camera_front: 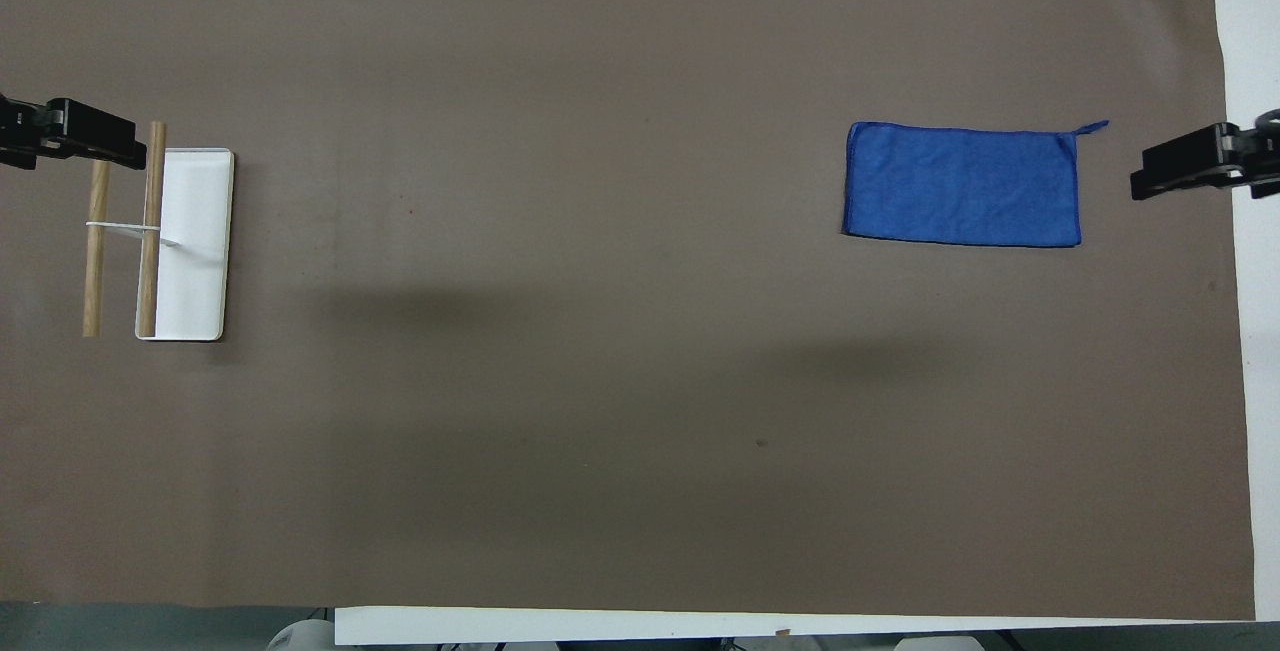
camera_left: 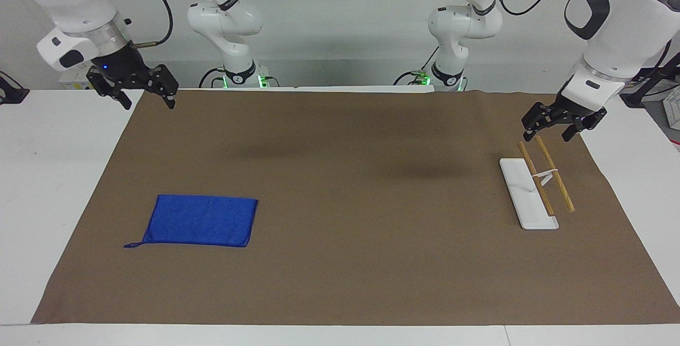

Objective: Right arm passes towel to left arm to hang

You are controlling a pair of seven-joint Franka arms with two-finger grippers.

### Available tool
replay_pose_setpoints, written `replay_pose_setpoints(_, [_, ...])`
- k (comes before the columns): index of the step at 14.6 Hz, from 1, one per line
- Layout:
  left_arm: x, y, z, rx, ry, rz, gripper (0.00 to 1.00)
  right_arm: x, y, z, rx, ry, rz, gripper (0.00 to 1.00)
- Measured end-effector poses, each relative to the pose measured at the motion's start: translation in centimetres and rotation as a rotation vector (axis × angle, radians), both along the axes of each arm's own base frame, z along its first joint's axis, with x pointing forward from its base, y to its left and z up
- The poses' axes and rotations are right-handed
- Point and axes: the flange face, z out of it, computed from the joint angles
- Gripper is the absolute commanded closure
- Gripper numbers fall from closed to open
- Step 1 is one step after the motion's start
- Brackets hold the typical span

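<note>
The bright blue fuzzy rectangular towel (camera_left: 201, 220) lies flat on the brown mat (camera_left: 345, 202), at seven o'clock in the facing view. Right gripper (camera_left: 147, 102) hangs spread at ten o'clock; left gripper (camera_left: 548, 135), spread, over the wooden-railed white rack (camera_left: 531, 192) at three

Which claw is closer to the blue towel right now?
Right. The right claw hangs open above the mat's edge at the towel's end of the table. The left claw, also open, waits over the wooden rack at the other end.
</note>
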Motion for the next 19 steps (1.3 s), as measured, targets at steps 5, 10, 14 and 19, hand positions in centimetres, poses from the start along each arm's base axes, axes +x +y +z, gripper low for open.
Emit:
replay_pose_setpoints(5, [0.0, 0.0, 0.0, 0.0, 0.0, 0.0, 0.01, 8.3, 0.4, -14.3, -0.035, -0.006, 0.027, 0.0])
replay_pose_setpoints(10, [0.0, 0.0, 0.0, 0.0, 0.0, 0.0, 0.01, 11.8, 1.3, -25.1, -0.037, -0.002, 0.047, 0.0])
replay_pose_setpoints(14, [0.0, 0.0, 0.0, 0.0, 0.001, 0.0, 0.01, 11.3, 0.0, -28.8, -0.036, -0.011, 0.024, 0.0])
replay_pose_setpoints(19, [0.0, 0.0, -0.1, 0.0, 0.001, 0.0, 0.01, 10.3, 0.4, -31.1, -0.033, -0.004, 0.024, 0.09])
